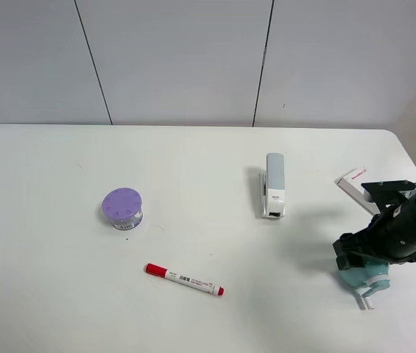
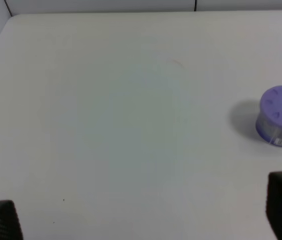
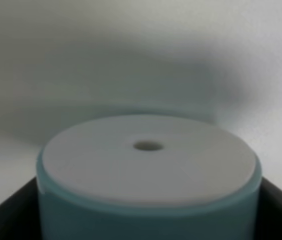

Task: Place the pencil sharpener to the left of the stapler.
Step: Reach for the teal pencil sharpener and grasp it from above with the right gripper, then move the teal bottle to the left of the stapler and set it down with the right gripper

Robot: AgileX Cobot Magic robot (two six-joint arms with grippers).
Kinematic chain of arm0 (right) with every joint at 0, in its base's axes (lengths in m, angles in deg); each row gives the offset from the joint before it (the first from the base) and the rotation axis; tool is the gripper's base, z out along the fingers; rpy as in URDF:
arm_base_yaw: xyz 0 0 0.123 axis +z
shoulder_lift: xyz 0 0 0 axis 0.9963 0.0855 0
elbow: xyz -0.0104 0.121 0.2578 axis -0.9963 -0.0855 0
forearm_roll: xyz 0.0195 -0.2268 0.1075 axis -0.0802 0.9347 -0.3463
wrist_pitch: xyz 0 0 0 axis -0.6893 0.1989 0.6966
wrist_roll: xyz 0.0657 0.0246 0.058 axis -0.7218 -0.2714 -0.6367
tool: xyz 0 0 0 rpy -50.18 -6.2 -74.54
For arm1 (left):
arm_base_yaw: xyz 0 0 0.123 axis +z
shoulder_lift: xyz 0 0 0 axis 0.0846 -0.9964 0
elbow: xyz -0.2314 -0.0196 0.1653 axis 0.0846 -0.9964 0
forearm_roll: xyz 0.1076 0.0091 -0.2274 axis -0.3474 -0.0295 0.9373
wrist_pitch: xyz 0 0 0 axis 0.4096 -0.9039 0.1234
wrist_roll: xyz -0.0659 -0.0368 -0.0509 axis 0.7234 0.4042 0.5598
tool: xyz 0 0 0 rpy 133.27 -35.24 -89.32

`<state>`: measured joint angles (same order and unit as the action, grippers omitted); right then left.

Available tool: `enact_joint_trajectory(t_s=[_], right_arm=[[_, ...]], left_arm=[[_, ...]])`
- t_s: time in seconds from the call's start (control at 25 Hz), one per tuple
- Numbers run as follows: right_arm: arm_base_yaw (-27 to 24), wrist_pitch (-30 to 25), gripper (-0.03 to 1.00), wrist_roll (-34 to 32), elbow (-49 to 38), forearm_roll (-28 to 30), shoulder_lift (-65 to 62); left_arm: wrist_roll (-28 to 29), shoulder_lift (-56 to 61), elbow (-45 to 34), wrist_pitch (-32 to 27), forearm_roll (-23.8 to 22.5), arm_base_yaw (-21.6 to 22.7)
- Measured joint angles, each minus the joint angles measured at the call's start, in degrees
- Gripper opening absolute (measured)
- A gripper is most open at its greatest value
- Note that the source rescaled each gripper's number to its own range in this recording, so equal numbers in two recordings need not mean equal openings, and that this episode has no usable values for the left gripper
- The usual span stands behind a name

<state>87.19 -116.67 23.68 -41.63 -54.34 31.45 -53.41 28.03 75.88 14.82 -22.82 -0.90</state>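
The mint-teal pencil sharpener (image 1: 366,278) stands at the table's right front, its white crank end pointing toward the front edge. My right gripper (image 1: 355,259) comes down on it from above. In the right wrist view the sharpener's white face and teal body (image 3: 148,165) fill the gap, with a dark finger (image 3: 11,210) pressed against each side. The white and grey stapler (image 1: 275,185) lies lengthwise behind and to the left of the sharpener, well apart from it. My left gripper (image 2: 141,220) is open over bare table, its fingertips (image 2: 1,220) far apart; the high view does not show it.
A purple round container (image 1: 122,208) (image 2: 279,116) sits left of centre. A red-capped white marker (image 1: 184,279) lies in front of the middle. A flat white box with red print (image 1: 356,184) lies near the right edge, partly behind my right arm.
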Motion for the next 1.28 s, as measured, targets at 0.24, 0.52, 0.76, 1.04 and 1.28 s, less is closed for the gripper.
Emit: enact_joint_trajectory(t_s=[0.24,0.52,0.76,1.04,1.28], right_arm=[[0.0,-0.2,0.0,0.0,0.0,-0.3,0.0],[0.0,-1.0,0.0,0.0,0.1,-1.1,0.0],[0.0,-1.9,0.0,0.0,0.2,-1.1,0.0],[0.0,-6.2,0.0,0.0,2.5,-1.6,-0.6],[0.0,-7.5,0.0,0.0,3.1,-1.6,-1.3]], left_arm=[[0.0,0.0,0.0,0.0,0.0,0.0],[0.0,0.0,0.0,0.0,0.0,0.0],[0.0,0.0,0.0,0.0,0.0,0.0],[0.0,0.0,0.0,0.0,0.0,0.0],[0.0,0.0,0.0,0.0,0.0,0.0]])
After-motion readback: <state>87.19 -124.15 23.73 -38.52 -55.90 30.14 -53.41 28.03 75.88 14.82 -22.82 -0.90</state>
